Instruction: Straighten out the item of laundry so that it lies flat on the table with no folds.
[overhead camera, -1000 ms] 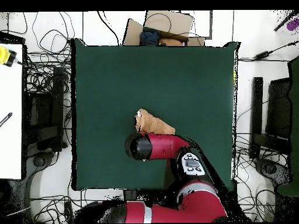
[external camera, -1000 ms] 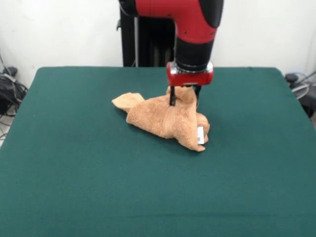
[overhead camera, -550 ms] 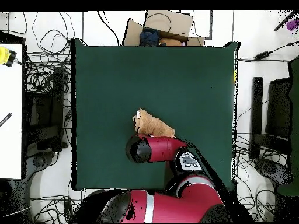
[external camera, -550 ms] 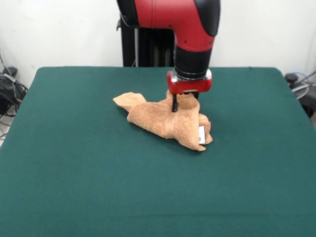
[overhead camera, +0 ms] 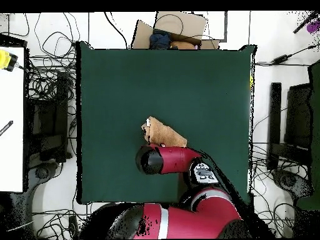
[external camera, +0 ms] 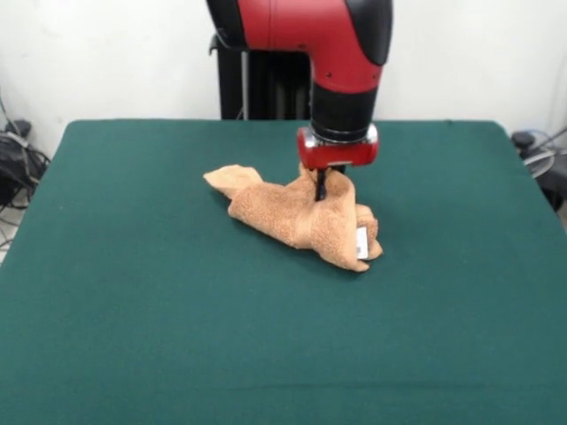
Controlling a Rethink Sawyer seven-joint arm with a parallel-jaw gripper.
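Note:
The item of laundry point(external camera: 297, 217) is a tan-orange terry towel lying crumpled in a long heap on the dark green table point(external camera: 133, 310), a little behind the table's centre. A white label point(external camera: 361, 243) shows at its right end. My gripper point(external camera: 322, 184) comes straight down onto the towel's back right part and is shut on a raised fold of cloth, which stands up in a small peak between the fingers. In the overhead view the towel point(overhead camera: 165, 132) pokes out from under the red arm point(overhead camera: 172, 159), which hides the gripper and part of the cloth.
Green table point(overhead camera: 187, 81) stretches wide on every side of the towel. Cables, dark equipment and a white bench point(overhead camera: 11, 119) surround the table in the overhead view. A cardboard box point(overhead camera: 178, 28) sits beyond its far edge.
The fingers, spread either side of the fold a second ago, have closed on it. The gripper has come down slightly, and the towel's top is now pinched into a peak.

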